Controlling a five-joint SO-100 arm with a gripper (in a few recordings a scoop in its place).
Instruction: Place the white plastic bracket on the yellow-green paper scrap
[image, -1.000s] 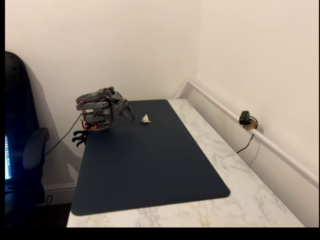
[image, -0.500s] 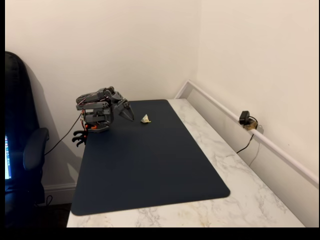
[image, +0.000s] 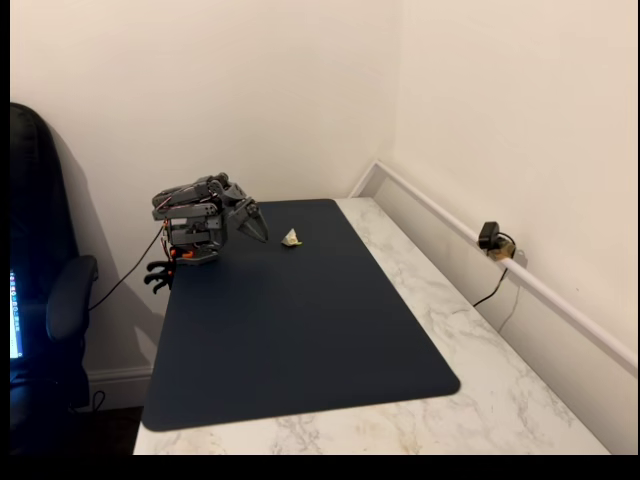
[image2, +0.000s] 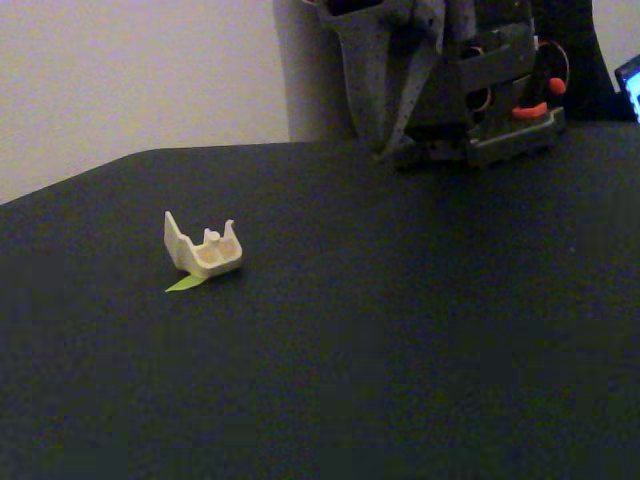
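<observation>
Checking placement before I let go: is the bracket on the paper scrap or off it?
On it: the bracket covers the scrap, one green tip showing.

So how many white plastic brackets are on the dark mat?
1: a small white angular plastic bracket near the mat's far edge, resting on a yellow-green paper sliver. None seem hidden.

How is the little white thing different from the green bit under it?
The bracket is white-cream and chunky, with pointed edges sticking up; the scrap is yellow-green, thin and flat. The bracket shows whole and looks bigger; only a small sliver of the scrap pokes out from beneath it. The bracket sits on top; the scrap lies on the dark mat. Both are tiny and rest together, apart from the hand.
</observation>
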